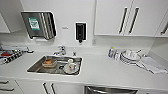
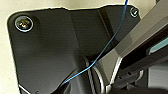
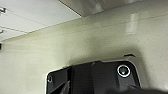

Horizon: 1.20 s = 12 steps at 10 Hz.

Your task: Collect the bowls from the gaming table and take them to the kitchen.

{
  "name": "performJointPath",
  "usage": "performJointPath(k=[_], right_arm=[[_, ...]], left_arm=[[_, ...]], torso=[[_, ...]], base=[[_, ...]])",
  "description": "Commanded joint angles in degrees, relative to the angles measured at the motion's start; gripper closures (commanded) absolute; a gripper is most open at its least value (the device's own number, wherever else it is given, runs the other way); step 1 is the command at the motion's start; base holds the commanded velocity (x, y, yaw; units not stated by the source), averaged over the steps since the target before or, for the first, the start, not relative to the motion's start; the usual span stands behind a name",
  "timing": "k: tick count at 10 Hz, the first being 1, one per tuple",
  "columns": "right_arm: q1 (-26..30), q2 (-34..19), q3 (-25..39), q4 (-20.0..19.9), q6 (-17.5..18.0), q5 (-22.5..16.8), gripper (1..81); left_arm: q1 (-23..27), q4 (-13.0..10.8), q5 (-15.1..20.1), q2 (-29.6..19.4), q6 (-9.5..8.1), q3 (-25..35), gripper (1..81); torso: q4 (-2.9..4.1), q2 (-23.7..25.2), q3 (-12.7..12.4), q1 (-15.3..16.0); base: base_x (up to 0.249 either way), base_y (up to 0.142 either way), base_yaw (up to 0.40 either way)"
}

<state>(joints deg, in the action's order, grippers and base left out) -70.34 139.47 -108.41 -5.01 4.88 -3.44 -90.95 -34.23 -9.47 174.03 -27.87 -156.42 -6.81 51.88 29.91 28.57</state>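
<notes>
I face the kitchen: a white counter [image 1: 105,71] with a steel sink [image 1: 33,68] set into it and a tap [image 1: 60,50] behind. On the wall hang a paper-towel dispenser [image 1: 40,25] and a dark soap dispenser [image 1: 80,32]. White cabinets with bar handles [image 1: 112,17] are at the upper right. Inside the sink lie a brownish dish [image 1: 49,62] and a white cup on a white plate [image 1: 70,67]. The green and blue bowls and the gaming table are out of view.
A stack of white plates [image 1: 130,58] with cups, small bottles [image 1: 111,52] and a folded cloth [image 1: 152,65] sit on the counter's right. Cluttered items [image 1: 10,56] lie at the far left. Drawer handles [image 1: 48,88] run below the counter edge. A thin blue wire [image 2: 110,42] crosses my dark plate.
</notes>
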Motion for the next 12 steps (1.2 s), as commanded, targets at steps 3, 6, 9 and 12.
performJointPath(k=[3,6,9,12], right_arm=[[-6.17,4.87,-9.43,10.11,-0.31,1.84,1.0],[-11.18,9.44,-17.59,10.55,-0.66,6.07,1.0],[-14.0,16.56,-27.71,12.47,-0.66,6.16,1.0],[-16.72,24.64,-39.83,14.59,-0.66,8.01,1.0]], left_arm=[[1.44,0.22,-1.16,-0.08,0.27,-2.49,1.0],[1.78,-0.57,-1.07,-1.22,0.45,-2.67,1.0],[2.22,0.13,-0.11,-0.79,0.27,-2.67,1.0],[2.14,0.22,-0.2,-0.96,0.09,-2.84,1.0]], torso=[[0.0,0.02,0.0,0.0],[0.0,0.02,-0.02,0.0],[0.0,0.04,-0.05,0.0],[0.0,0.04,-0.05,0.0]], base=[[0.0,0.0,0.0],[0.0,0.0,0.0],[0.0,0.0,0.0],[0.0,0.0,0.0]])
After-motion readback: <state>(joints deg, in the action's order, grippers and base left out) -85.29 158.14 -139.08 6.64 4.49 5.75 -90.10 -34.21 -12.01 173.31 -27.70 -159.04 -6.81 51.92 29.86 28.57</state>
